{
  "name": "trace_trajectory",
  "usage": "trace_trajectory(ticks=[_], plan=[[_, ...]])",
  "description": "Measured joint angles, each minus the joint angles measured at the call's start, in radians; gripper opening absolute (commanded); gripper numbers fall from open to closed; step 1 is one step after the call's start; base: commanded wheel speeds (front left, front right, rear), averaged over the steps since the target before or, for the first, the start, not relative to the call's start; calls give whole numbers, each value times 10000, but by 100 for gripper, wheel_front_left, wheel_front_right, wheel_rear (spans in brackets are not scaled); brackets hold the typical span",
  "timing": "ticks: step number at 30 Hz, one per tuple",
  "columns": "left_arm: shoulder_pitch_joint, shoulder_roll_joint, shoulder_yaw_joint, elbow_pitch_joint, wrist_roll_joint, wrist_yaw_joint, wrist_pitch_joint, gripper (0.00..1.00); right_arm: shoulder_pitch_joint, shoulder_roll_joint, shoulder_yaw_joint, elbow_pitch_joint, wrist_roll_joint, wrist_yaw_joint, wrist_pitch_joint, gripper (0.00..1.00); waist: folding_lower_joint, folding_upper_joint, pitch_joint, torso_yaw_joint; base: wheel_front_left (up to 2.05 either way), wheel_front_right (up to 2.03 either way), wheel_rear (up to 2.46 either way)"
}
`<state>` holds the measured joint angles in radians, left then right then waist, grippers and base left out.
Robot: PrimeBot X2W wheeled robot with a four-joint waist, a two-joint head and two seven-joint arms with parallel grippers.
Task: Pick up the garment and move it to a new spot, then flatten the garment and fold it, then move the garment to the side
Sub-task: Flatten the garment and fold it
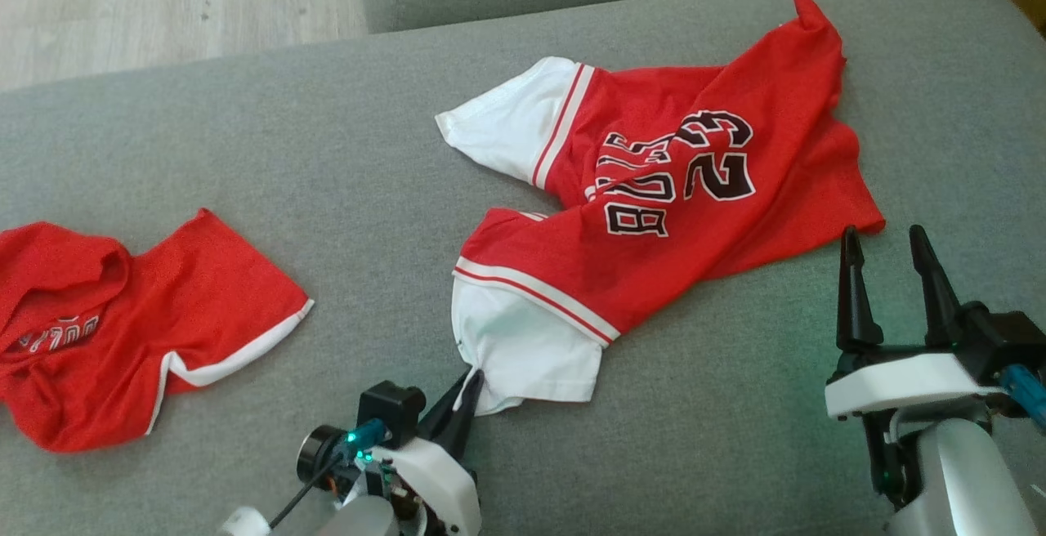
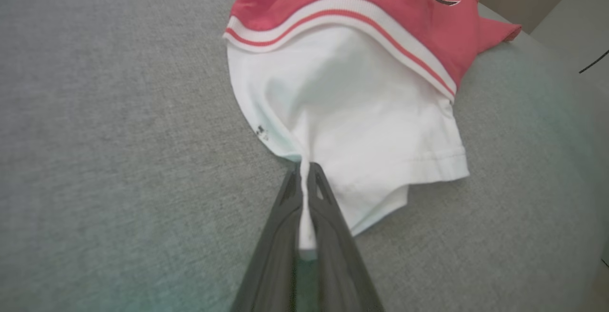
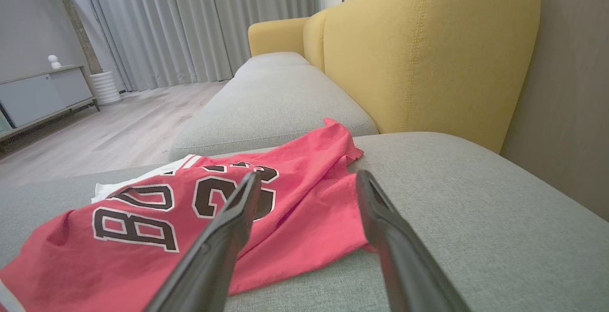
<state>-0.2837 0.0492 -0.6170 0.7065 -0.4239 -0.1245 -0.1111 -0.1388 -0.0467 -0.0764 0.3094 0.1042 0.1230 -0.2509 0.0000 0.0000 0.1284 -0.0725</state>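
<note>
The left gripper (image 1: 467, 385) is clamping the garment (image 1: 678, 209), a red jersey with black-and-white lettering and white sleeves. Its two dark fingers are pressing together on a thin fold at the hem of the nearer white sleeve (image 2: 352, 126). In the left wrist view a strip of white cloth is running down between the fingers, and the rest of the sleeve is spreading out just ahead of the fingertips and to their right. Beyond the sleeve, the red body of the jersey is lying crumpled on the grey sofa cushion (image 1: 245, 152), stretching away from the left gripper toward the right gripper (image 1: 887, 238). The right gripper is standing with its jaws wide apart and holding nothing, its tips just beside the jersey's near red corner. In the right wrist view the red cloth is lying ahead of its fingers and to their left. A second red garment (image 1: 139, 323) is lying bunched well to the left of the left gripper, apart from the jersey. A yellow backrest (image 3: 428, 50) is rising beyond the right gripper's fingers, to their right.
</note>
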Motion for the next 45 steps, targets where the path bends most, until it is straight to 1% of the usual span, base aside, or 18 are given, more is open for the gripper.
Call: trace_trajectory(ticks=[3, 5, 8, 11, 14, 17, 19, 24, 27, 28, 33, 36, 40, 41, 42, 43, 45], plan=[[47, 29, 54, -2, -4, 29, -437, 0, 0, 0, -40, 82, 0, 0, 0, 100, -1, 0, -117, 31, 0, 0, 0], [61, 46, 142, -77, -23, 226, -834, 0, 0, 2, -105, 157, -50, 0, -2, 100, 0, 0, -197, 56, 0, 0, 0], [60, 46, 633, -554, -163, 527, -1250, 0, -9, 2, -495, 581, -351, 0, -2, 100, -1, 0, -303, 131, 0, 0, 0], [85, 61, 1118, -1271, -165, 671, -1377, 0, -182, 6, -993, 1448, -706, 0, 0, 100, 0, 0, -373, 243, 0, 0, 0], [336, 52, 1923, -2694, 38, 895, -1381, 0, -613, 4, -1317, 2297, -650, 0, 2, 100, -1, 0, -382, 382, 0, 0, 0], [697, 33, 2577, -3795, 360, 909, -1386, 0, -1221, 6, -1597, 3183, -497, 0, 4, 100, 0, 0, -298, 476, 0, 0, 0], [925, 23, 2754, -4186, 518, 890, -1409, 0, -1602, 2, -1741, 3806, -420, 0, 4, 100, -1, 0, -205, 530, 0, 0, 0], [1167, 6, 2823, -4389, 746, 690, -1409, 0, -2362, 2, -1860, 5469, -201, 0, 17, 100, 0, 0, 67, 662, 0, 0, 0], [1166, 4, 2821, -4502, 746, 617, -1409, 0, -2716, 4, -2027, 6107, -445, 0, 15, 100, 0, 0, 222, 734, 0, 0, 0], [1165, 2, 2775, -4516, 746, 614, -1409, 0, -2953, 0, -2316, 6426, -640, 0, 15, 100, 1, 0, 286, 796, 0, 0, 0], [1164, 0, 2633, -4516, 742, 539, -1409, 0, -3382, -2, -2872, 6753, -1124, 0, 13, 100, 0, 0, 394, 921, 0, 0, 0], [1164, 0, 2629, -4518, 729, 539, -1409, 0, -3516, -8, -2934, 6874, -1202, 0, 13, 100, 0, 0, 438, 963, 0, 0, 0], [1163, 0, 2598, -4518, 729, 539, -1409, 0, -3722, -8, -2826, 7369, -1166, 0, -2, 100, 0, 0, 508, 1001, 0, 0, 0], [1163, 0, 2598, -4518, 729, 539, -1409, 0, -3754, -12, -2801, 7400, -1129, 0, -2, 87, 0, 0, 528, 998, 0, 0, 0], [1162, 0, 2598, -4516, 729, 539, -1409, 0, -3808, -21, -2782, 7467, -1104, 0, -15, 42, 0, 0, 543, 995, 0, 0, 0], [1162, 0, 2598, -4514, 729, 539, -1409, 0, -3874, -27, -2744, 7542, -995, 0, -35, 0, 0, 0, 552, 988, 0, 0, 0], [1162, 0, 2610, -4510, 729, 539, -1409, 0, -3956, -27, -2600, 7584, -834, 0, -48, 0, 0, 0, 574, 959, 0, 0, 0]])
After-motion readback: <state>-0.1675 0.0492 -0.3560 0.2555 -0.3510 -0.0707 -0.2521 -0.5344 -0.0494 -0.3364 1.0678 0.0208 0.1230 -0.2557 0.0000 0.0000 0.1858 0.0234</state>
